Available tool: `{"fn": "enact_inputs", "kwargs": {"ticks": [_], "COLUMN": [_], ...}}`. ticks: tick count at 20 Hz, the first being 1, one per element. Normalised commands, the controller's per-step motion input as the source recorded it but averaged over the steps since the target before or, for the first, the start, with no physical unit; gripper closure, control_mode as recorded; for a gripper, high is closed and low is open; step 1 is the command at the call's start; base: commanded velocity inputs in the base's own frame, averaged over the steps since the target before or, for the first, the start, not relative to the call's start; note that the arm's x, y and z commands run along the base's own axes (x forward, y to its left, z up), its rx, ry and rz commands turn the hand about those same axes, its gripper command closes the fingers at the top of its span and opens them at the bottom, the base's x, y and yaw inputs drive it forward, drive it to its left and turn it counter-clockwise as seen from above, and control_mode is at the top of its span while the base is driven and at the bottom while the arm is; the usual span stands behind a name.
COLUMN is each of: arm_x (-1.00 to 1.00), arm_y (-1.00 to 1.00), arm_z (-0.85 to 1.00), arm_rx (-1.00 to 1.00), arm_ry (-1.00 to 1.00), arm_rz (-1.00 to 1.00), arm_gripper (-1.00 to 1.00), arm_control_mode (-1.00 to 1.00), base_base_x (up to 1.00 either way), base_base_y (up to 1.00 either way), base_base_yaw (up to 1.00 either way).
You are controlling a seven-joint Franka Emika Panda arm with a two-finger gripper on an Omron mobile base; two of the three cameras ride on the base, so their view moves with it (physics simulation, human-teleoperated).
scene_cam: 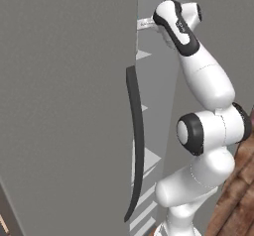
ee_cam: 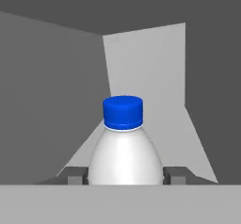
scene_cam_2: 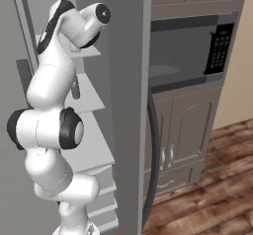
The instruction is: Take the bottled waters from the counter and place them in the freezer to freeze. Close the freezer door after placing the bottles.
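Jaws: pinching the whitish bottle [ee_cam: 125, 148] by its body, one dark fingertip [ee_cam: 75, 175] at its left and one at its right, low centre of the hand view.
Whitish bottle: upright between the fingertips, blue cap [ee_cam: 123, 111] at mid-frame, plain grey walls and a pale panel behind it.
Arm: in the left base view it rises from the lower right and bends up to the upper right, reaching into the gap beside the freezer door [scene_cam: 64, 106].
Freezer: open; pale shelves [scene_cam_2: 91, 98] show inside at left of the right base view, the arm in front of them.
Second bottle [scene_cam_2: 74, 89]: small dark shape standing on a shelf, just beside the arm, left of centre in the right base view.
Door handle [scene_cam: 135, 141]: long dark bar, centre of the left base view.
Microwave [scene_cam_2: 190, 51]: upper right of the right base view, cabinets below it, wood floor [scene_cam_2: 217, 179] at lower right.
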Motion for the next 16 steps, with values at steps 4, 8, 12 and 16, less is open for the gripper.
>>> {"fn": "enact_inputs", "kwargs": {"ticks": [4, 8, 12, 16], "arm_x": [0.18, 0.08, 0.06, 0.15], "arm_y": [0.13, 0.19, 0.15, 0.03], "arm_z": [-0.19, -0.24, -0.12, -0.04], "arm_rx": [0.0, 0.0, -0.02, -0.03], "arm_ry": [-0.24, -0.18, -0.03, 0.08], "arm_rz": [-0.02, -0.01, -0.02, -0.02], "arm_gripper": [1.0, 1.0, 1.0, 1.0], "arm_control_mode": [-1.0, -1.0, -1.0, -1.0], "base_base_x": [0.0, 0.0, 0.0, 0.0], "base_base_y": [0.0, 0.0, 0.0, 0.0], "base_base_yaw": [0.0, 0.0, 0.0, 0.0]}}
